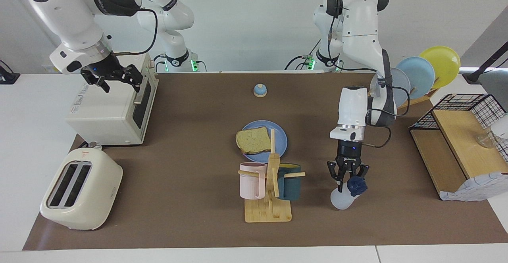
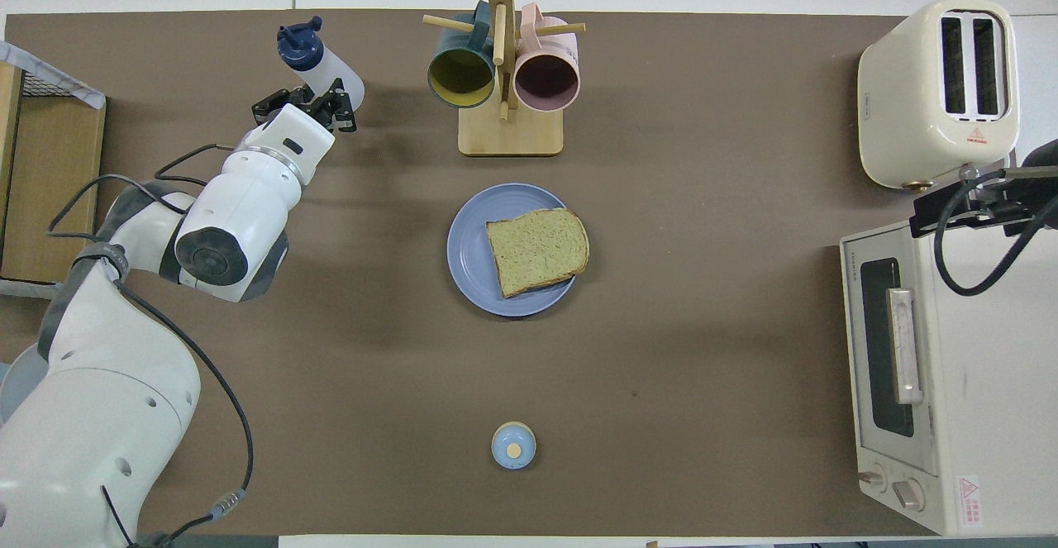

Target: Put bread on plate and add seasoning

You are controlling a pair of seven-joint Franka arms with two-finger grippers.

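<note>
Facing view. The bread [image 1: 253, 140] is laid on the blue plate [image 1: 280, 138] at mid-table. The seasoning bottle [image 1: 346, 193] is gripped by the left gripper [image 1: 347, 177], whose fingers are clamped on its body well below the dark blue cap [image 1: 356, 184]; the bottle is held tilted, toward the left arm's end of the table, beside the mug rack [image 1: 269, 187]. A pink mug [image 1: 251, 180] and a dark teal mug [image 1: 289, 181] are hung on that rack. The right gripper [image 1: 113, 76] is held over the toaster oven [image 1: 113, 110] with its fingers spread wide and nothing between them; this arm is waiting. A cream toaster [image 1: 79, 189] is set farther from the robots than the oven. A small blue bell [image 1: 260, 91] is placed nearer to the robots than the plate. Three plates [image 1: 420, 70] are stood in a rack beside a wire-and-wood shelf [image 1: 460, 144].

Overhead view. The bread [image 2: 537, 251] is seen covering the plate [image 2: 468, 250] on the side toward the right arm's end. The bottle [image 2: 322, 69] is seen in the left gripper [image 2: 318, 106], cap [image 2: 299, 45] pointing away from the robots. Only part of the right gripper [image 2: 963, 205] is seen, over the oven [image 2: 934, 374]. The rack [image 2: 508, 77], toaster [image 2: 938, 89] and bell [image 2: 513, 445] are also recorded.
</note>
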